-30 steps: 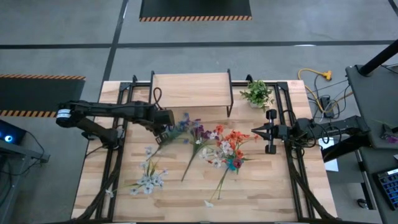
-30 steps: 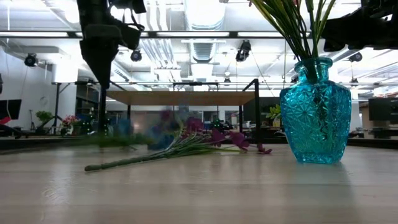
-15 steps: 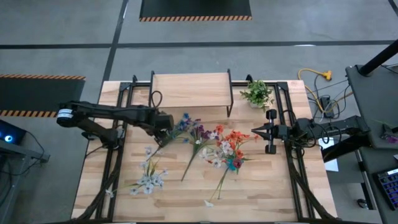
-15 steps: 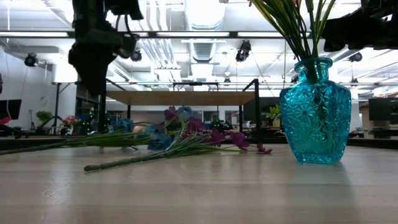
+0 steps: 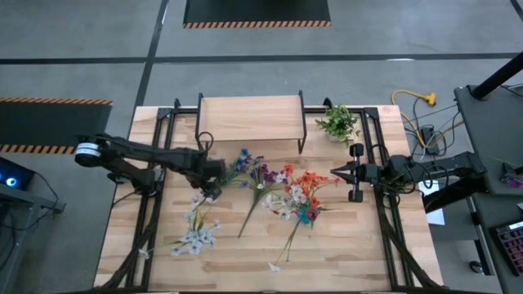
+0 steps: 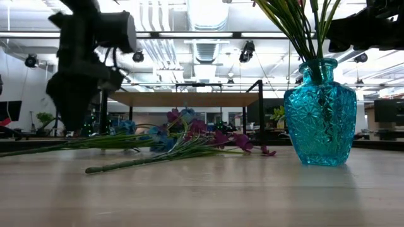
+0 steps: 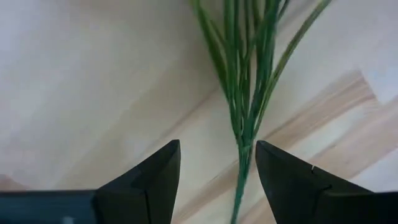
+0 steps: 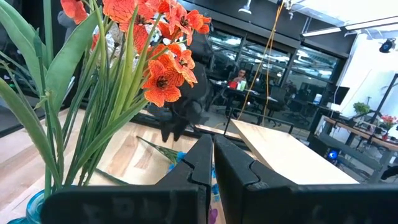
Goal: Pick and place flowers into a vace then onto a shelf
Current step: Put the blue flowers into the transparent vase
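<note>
Loose flowers lie flat on the table: a blue-bloomed bunch, a purple one and white ones. The turquoise glass vase stands upright and holds orange-red flowers. My left gripper is open and low over the blue bunch's green stems, a finger on either side without touching. My right gripper is shut and waits level, right of the vase. The shelf stands at the far edge.
A bushy green plant stands right of the shelf near the far edge. Black frame rails run along both table sides. Bare wood lies near the front edge. The shelf top carries nothing.
My left gripper has come down toward the table and shifted a little toward the near edge, along the blue bunch's stems. The blue bunch, blurred a second ago, now lies still on the table.
</note>
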Motion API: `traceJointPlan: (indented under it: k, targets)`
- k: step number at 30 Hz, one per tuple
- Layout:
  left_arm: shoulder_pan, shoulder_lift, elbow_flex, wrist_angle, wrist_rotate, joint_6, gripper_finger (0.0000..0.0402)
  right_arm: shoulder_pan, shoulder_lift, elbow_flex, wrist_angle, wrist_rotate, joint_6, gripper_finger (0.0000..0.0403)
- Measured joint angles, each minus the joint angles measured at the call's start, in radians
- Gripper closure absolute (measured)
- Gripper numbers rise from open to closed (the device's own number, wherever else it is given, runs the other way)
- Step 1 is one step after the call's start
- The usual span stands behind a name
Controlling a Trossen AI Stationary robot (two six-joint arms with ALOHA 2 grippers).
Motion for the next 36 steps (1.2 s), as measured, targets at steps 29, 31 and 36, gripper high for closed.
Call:
traceJointPlan:
  k: [29,31,36]
  targets:
    - [-0.047,-0.002,-0.187,0.263,0.103,0.017,0.0273,0.0,0.0,0.0,0.0,0.0,0.0,0.0394]
    - [-0.047,-0.002,-0.185,0.258,0.103,0.018,0.0302,0.0,0.0,0.0,0.0,0.0,0.0,0.0394]
    - [-0.048,0.0,-0.151,0.23,0.118,0.015,0.0388,0.0,0.0,0.0,0.0,0.0,0.0,0.0394]
